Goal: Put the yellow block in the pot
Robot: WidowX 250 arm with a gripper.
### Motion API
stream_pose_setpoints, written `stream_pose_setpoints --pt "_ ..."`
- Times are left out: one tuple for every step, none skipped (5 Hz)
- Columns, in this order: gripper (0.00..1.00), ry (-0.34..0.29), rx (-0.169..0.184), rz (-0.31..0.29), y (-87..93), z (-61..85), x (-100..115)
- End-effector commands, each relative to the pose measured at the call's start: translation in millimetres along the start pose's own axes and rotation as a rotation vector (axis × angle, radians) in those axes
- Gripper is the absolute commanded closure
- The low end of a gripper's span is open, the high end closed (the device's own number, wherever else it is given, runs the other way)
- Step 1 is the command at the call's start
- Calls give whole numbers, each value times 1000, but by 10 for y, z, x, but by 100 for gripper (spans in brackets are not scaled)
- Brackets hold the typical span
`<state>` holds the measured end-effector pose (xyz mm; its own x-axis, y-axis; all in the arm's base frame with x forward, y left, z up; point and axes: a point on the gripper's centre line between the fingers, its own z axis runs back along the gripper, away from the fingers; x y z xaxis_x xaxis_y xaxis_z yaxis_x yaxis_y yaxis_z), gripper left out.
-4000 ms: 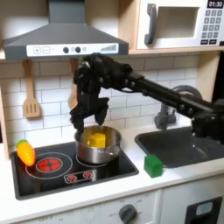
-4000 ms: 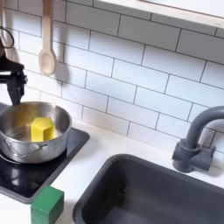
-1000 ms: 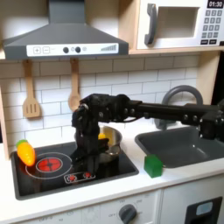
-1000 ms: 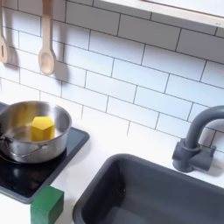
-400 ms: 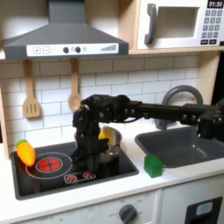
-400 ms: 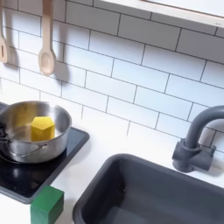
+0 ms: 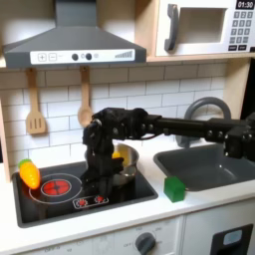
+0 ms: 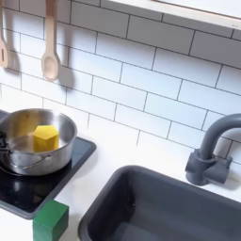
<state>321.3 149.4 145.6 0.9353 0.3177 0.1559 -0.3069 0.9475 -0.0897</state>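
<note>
A toy kitchen faces you, with a white worktop running across the scene. In the second exterior view, the yellow block sits inside the pot, resting on its floor slightly right of centre, with steel wall showing all around it. The pot stands on the black stove top, near the stove's right edge. In the first exterior view, your black arm reaches in from the right and bends down in front of the pot, hiding most of it; the tool hangs low over the stove, at the pot's near left side, and you cannot tell whether its fingers are apart or together because they blur into the dark arm. An orange-yellow toy vegetable lies at the stove's far left edge, well apart from the pot. A green cube sits on the worktop just right of the stove, between stove and sink. The near strip of worktop is bare. Wooden utensils hang on the tiled wall behind.
</note>
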Motion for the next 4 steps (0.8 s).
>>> stream_pose_setpoints --pt "100 7 2 0 2 -37 -19" --pt "100 16 5 4 15 -69 -35" --pt "100 16 8 4 32 -87 -42" --pt "100 15 6 4 27 -79 -29"
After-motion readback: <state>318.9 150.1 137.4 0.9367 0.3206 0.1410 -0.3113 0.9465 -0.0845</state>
